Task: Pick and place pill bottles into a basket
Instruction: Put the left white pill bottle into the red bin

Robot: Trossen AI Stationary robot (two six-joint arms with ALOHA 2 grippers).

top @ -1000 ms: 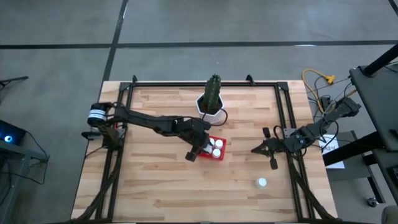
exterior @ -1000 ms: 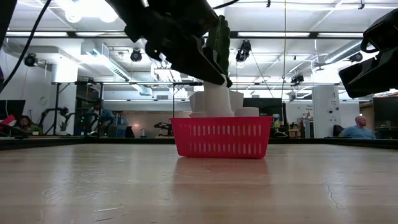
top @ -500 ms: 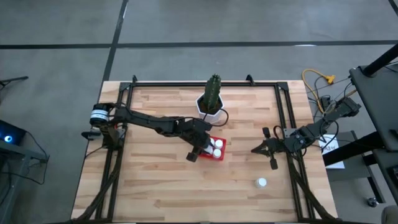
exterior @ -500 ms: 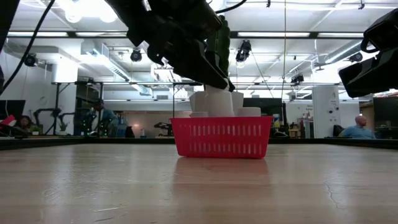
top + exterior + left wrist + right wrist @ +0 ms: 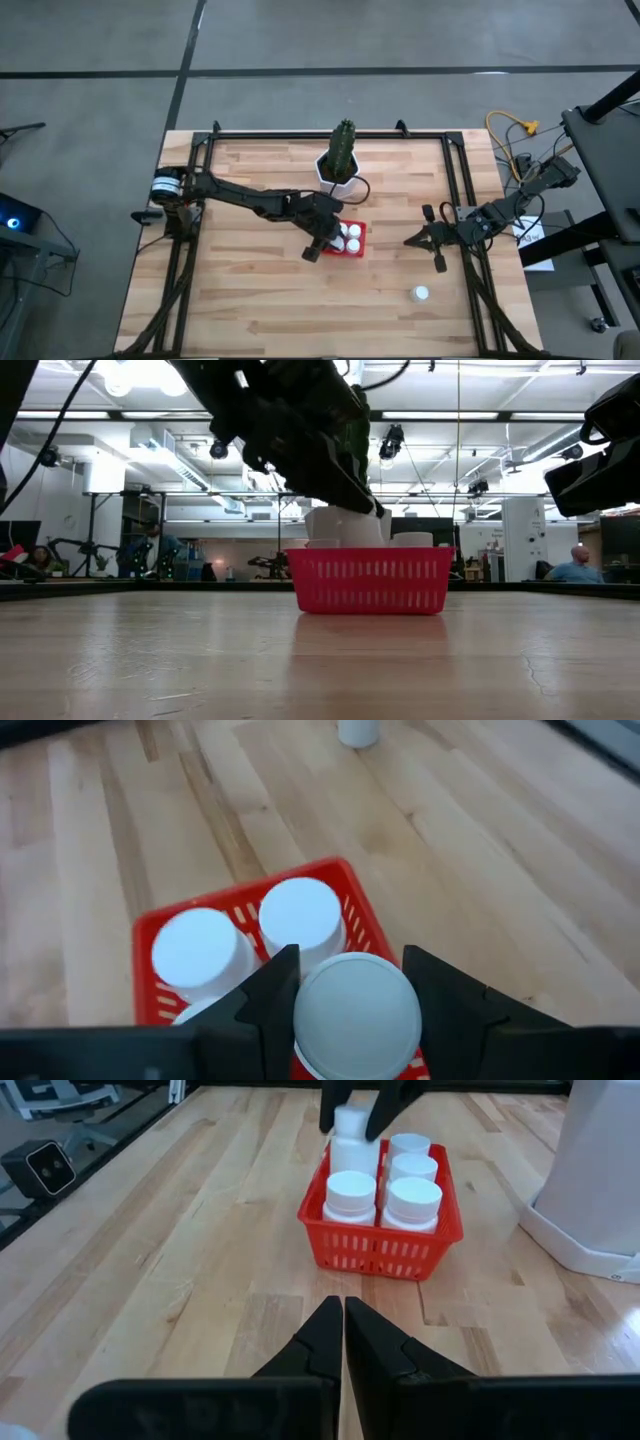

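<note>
Near the desk's [image 5: 250,280] middle sat the red basket [image 5: 380,1250], no readable writing anywhere. Over its corner the left gripper [image 5: 350,1005] clamped a pill bottle [image 5: 357,1015]; four bottles [image 5: 412,1200] stood inside, one bottle [image 5: 421,294] well apart. Beyond the basket's other side, the right gripper [image 5: 343,1342] waited closed, empty.

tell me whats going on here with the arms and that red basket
The left hand is shut on a pill bottle and holds it over the red basket in the middle of the table. Four bottles already stand in the basket. One more bottle sits alone on the table near the right arm. The right hand is shut, holds nothing, and waits at the table's right side, pointed at the basket.
</note>
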